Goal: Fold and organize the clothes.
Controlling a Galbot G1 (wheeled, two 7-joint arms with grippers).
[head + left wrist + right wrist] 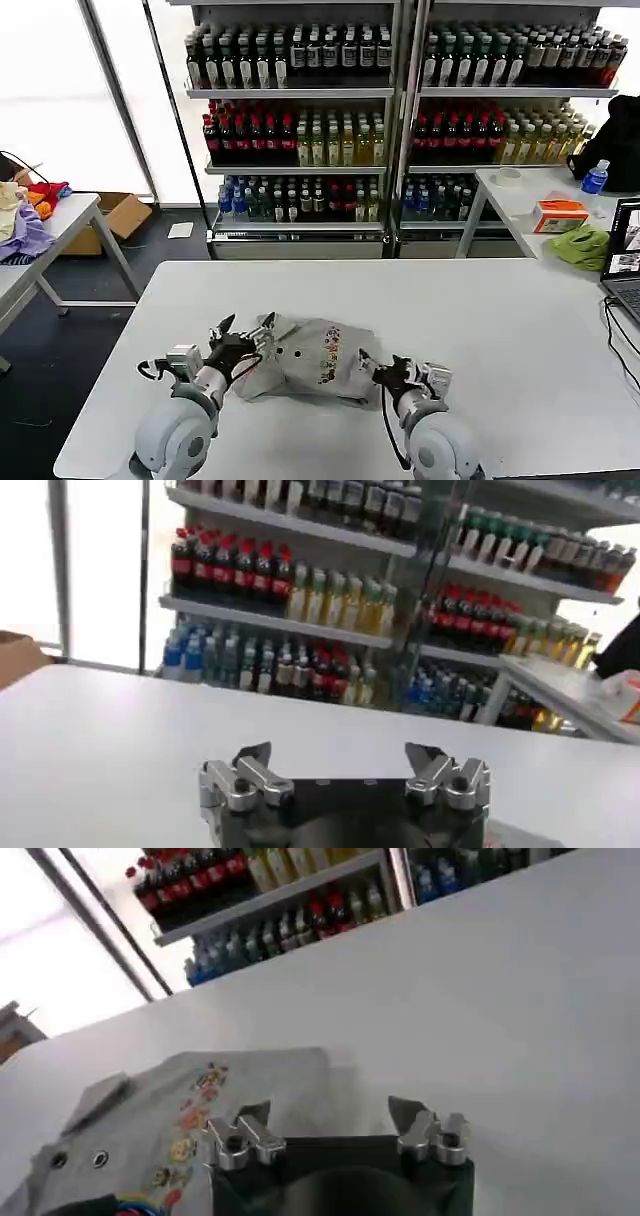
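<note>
Head view: both pincers, left pincer (pixel 243 330) and right pincer (pixel 378 366), hover spread beside the grey shirt (pixel 305 358). Best grip both side edges evenly, then fold across the table (pixel 500 330).

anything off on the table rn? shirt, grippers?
The grey shirt lies as a partly folded, lumpy bundle, skewed to the table edges rather than a flat square. No tear or spill visible. The left gripper sits open at its left end, the right gripper open at its right edge; neither holds cloth.
</note>
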